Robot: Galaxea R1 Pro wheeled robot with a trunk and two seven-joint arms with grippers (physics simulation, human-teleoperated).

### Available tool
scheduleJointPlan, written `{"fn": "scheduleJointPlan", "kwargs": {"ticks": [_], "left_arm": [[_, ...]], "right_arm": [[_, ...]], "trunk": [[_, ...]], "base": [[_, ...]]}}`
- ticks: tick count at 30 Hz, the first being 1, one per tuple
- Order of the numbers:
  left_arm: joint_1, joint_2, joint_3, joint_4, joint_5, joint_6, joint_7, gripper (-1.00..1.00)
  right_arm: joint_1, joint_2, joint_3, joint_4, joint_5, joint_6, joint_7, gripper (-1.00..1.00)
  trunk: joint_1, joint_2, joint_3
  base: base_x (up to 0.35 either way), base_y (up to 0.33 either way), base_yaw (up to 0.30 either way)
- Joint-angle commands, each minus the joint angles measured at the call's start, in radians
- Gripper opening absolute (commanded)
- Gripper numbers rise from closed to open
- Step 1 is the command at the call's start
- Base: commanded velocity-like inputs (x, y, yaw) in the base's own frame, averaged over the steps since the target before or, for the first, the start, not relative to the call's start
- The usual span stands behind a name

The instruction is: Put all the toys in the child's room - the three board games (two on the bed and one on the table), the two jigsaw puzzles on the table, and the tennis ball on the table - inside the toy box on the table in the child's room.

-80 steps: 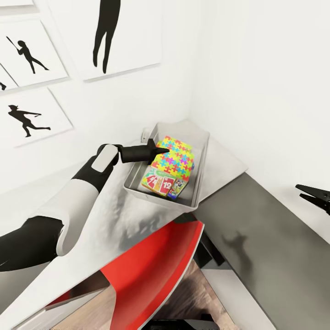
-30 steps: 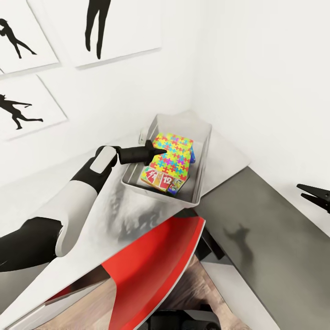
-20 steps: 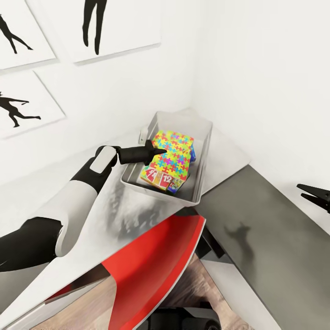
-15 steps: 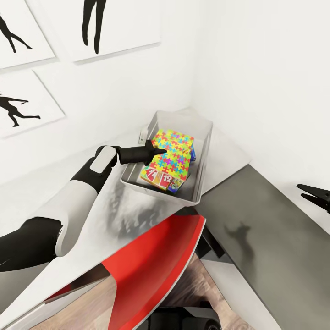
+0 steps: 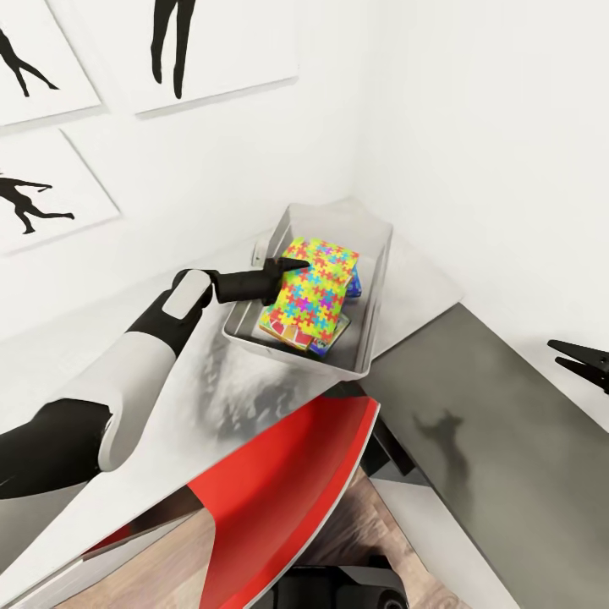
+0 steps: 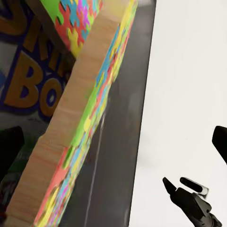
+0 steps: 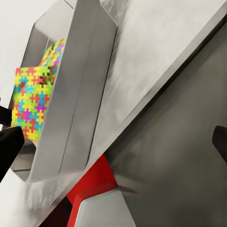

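jigsaw puzzle inside toy box, table

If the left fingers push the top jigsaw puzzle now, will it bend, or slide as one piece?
Probably it slides as one stiff piece: the jigsaw puzzle shows a thick, wood-like edge in the left wrist view. It lies tilted on the board games in the toy box, so it may slip downhill easily.

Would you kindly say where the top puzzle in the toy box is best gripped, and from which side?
Probably by its raised thin edge nearest the left gripper, coming from the box's left. The puzzle lies tilted on the stack in the toy box, so that edge stands clear; the left wrist view shows its exposed thickness. The box's walls crowd the other sides.
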Motion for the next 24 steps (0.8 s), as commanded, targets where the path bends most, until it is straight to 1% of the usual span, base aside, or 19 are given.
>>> {"fn": "scheduleJointPlan", "kwargs": {"ticks": [1,14,18,21,22,23,24], "left_arm": [[-0.001,0.000,-0.001,0.001,-0.007,0.000,-0.009,1.00],[-0.002,0.003,0.000,0.002,-0.003,-0.005,-0.009,1.00],[-0.002,0.003,0.002,0.001,0.003,-0.002,-0.012,1.00],[-0.003,0.002,0.012,0.000,0.006,0.001,-0.014,1.00],[-0.002,-0.001,0.035,-0.005,0.010,0.005,-0.015,1.00],[-0.002,-0.001,0.035,-0.005,0.010,0.005,-0.015,1.00],[-0.001,-0.003,0.050,-0.007,0.013,0.009,-0.015,1.00]], "right_arm": [[-0.001,0.000,-0.001,0.000,0.009,0.004,0.010,1.00],[-0.001,0.000,-0.001,0.000,0.009,0.004,0.010,1.00],[-0.001,0.000,-0.002,0.000,0.009,0.004,0.010,1.00],[-0.001,0.000,-0.002,0.000,0.009,0.004,0.010,1.00],[-0.001,0.000,-0.001,0.000,0.009,0.004,0.010,1.00],[-0.001,0.000,-0.001,0.000,0.009,0.004,0.010,1.00],[-0.001,0.000,-0.001,0.000,0.009,0.004,0.010,1.00]], "trunk": [[0.001,-0.002,-0.001],[0.001,-0.002,-0.001],[0.001,-0.002,-0.001],[0.001,-0.002,-0.001],[0.001,-0.002,-0.001],[0.001,-0.002,-0.001],[0.001,-0.002,-0.001]], "base": [[0.000,0.000,0.000],[0.000,0.000,0.000],[0.000,0.000,0.000],[0.000,0.000,0.000],[0.000,0.000,0.000],[0.000,0.000,0.000],[0.000,0.000,0.000]]}}
